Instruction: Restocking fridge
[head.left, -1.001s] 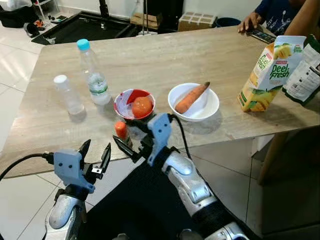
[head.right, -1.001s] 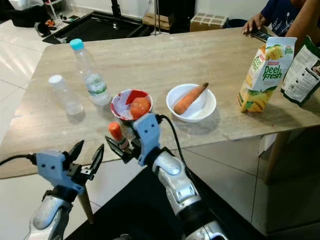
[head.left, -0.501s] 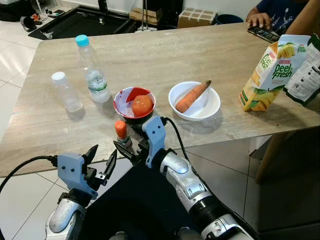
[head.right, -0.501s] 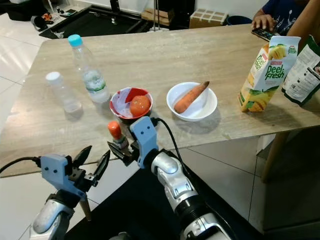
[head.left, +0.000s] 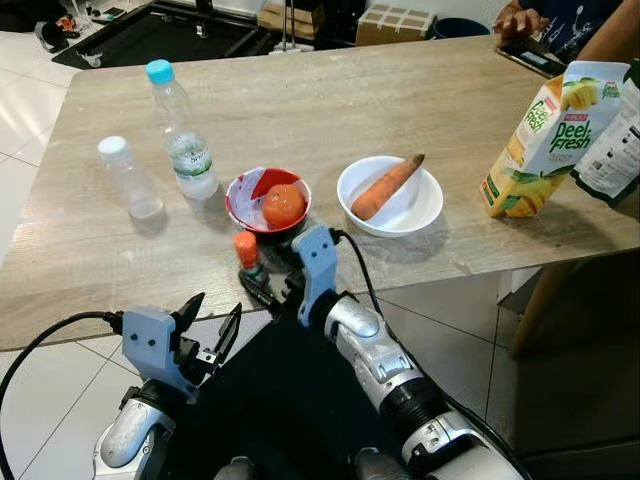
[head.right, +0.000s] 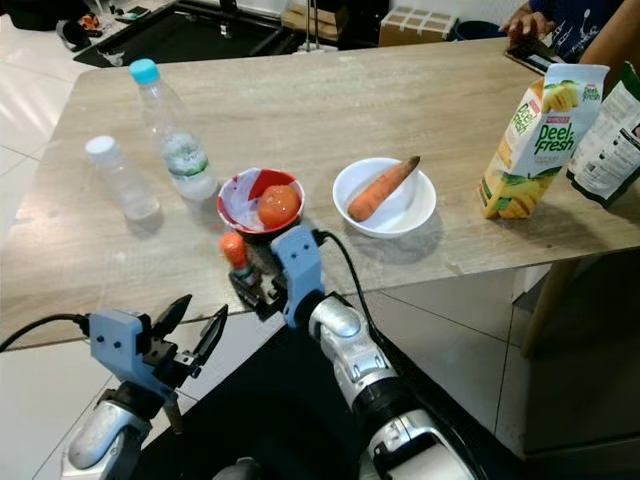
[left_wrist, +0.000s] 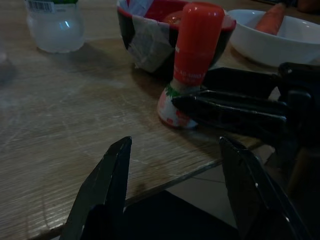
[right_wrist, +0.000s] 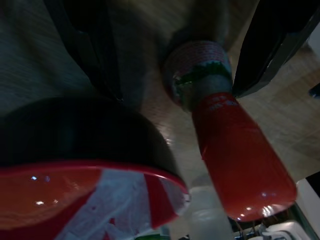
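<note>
Your small red-capped bottle (head.left: 245, 256) stands upright near the front edge of the table (head.left: 420, 100), just in front of the red bowl (head.left: 267, 200) that holds a tomato (head.left: 283, 205). A second ago the right claw (head.left: 262, 291) was already close to it, fingers spread a little higher up; now it has come down so the two black fingers bracket the bottle's base. The right wrist view shows a finger on either side of the white label band with gaps remaining, so the claw is spread around the bottle, not yet clenched on it. The left wrist view confirms it: the dark fingers reach in beside the bottle's foot, close to it but not squeezing.

That means the approach is done and the grasp is what you have left before anything goes to the fridge. The bottle is narrow and top-heavy looking, and the bowl sits right behind it, so close evenly or you may tip it into the bowl.

Your left claw (head.left: 212, 335) hangs just off the table edge, fingers released and holding nothing. Further out sit two clear water bottles (head.left: 182, 135), a white bowl (head.left: 390, 195) with a carrot (head.left: 386, 187), and a juice carton (head.left: 540, 140) at the right end, all waiting. A person's hand (head.left: 520, 17) rests at the far corner.
</note>
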